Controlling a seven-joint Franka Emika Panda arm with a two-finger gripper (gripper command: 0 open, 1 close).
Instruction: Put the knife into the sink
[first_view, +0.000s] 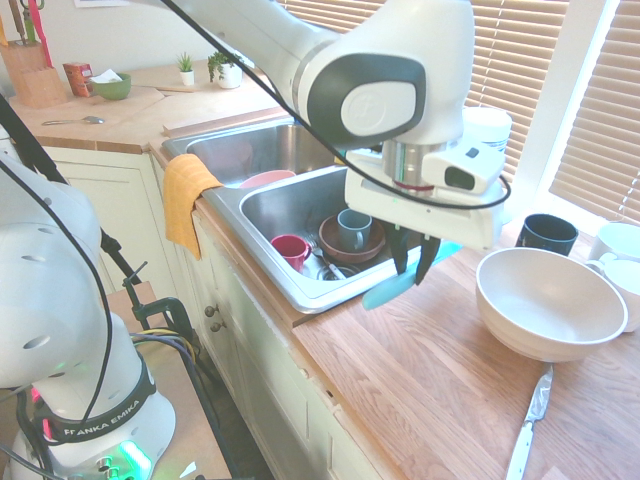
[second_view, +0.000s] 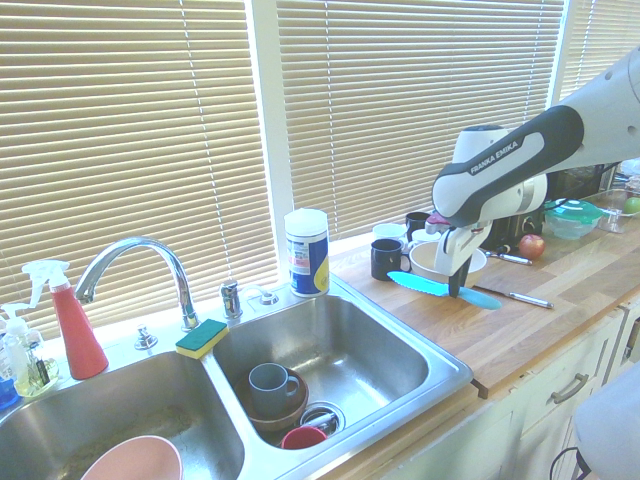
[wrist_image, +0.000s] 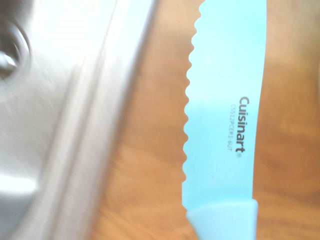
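Gripping the knife (wrist_image: 225, 100) by its handle, with fingers of the gripper (first_view: 408, 278) clenched round it and parted only by its thin width. Held up off the counter (first_view: 400, 400), just beside the near basin of the sink (first_view: 330, 298), and apparently not over it. Pointing handle towards the cabinet fronts and blade towards the window, with serrated edge facing the sink. Running lengthwise roughly along the basin's side rim, so lying nearly broadside to the opening rather than end-on.

Carrying looks like the step in hand, with the grasp made and only travel and release left. Best to shift sideways over the rim, serrated edge leading, and keep high enough to clear the metal lip with both ends. Might knock the tip or handle on that lip if lowered too soon; might also pivot a little, being long and pinched away from its middle.

Beyond the rim, aim for the bare part of the basin, away from the red mug (first_view: 290, 252) and the brown bowl (first_view: 338, 250) with the blue mug (first_view: 355, 228) in it. Farther still, mind the faucet (second_view: 135, 244), well apart from any short path down.
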